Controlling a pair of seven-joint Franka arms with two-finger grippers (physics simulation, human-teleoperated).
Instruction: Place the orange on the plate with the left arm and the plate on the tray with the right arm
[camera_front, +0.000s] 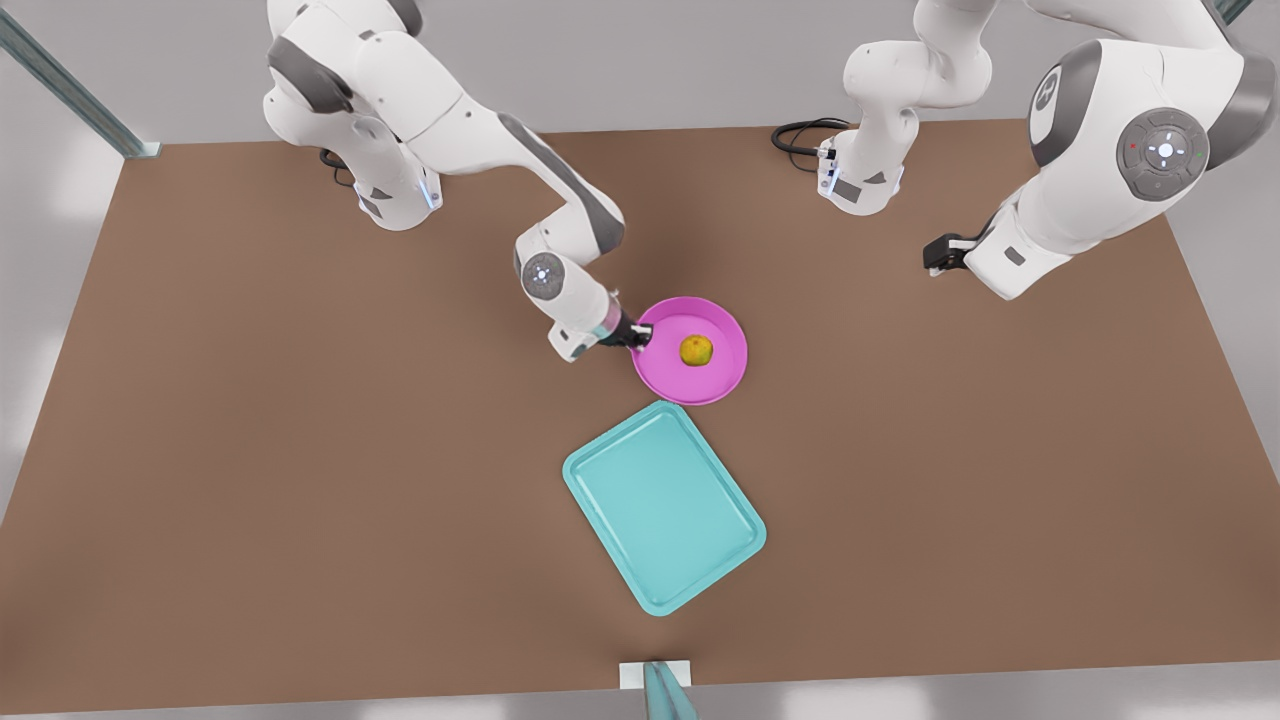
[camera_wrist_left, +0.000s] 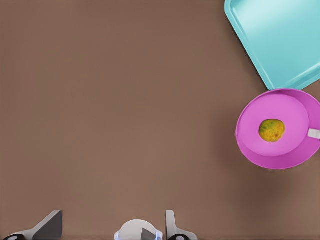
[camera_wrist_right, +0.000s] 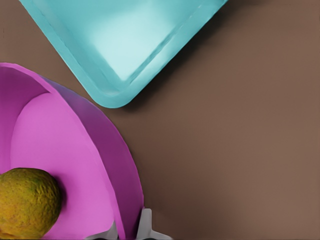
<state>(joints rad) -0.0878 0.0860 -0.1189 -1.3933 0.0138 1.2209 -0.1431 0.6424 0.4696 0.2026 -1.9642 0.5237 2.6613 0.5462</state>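
**Plate gripped at the rim**

Nearest the front camera, the tray (camera_front: 664, 506) is seen flat on the table (camera_front: 250, 450). Just beyond, the plate (camera_front: 722, 376), orange (camera_front: 696, 350) inside, is pinched by the right gripper (camera_front: 637, 337). Well apart, the left gripper (camera_front: 943, 254) is held spread.

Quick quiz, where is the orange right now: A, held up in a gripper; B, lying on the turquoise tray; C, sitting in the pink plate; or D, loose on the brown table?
C: the orange sits inside the pink plate, which is held just above the table beside the tray, while the right gripper is at the plate's rim and the left gripper waits far off at the front view's right.
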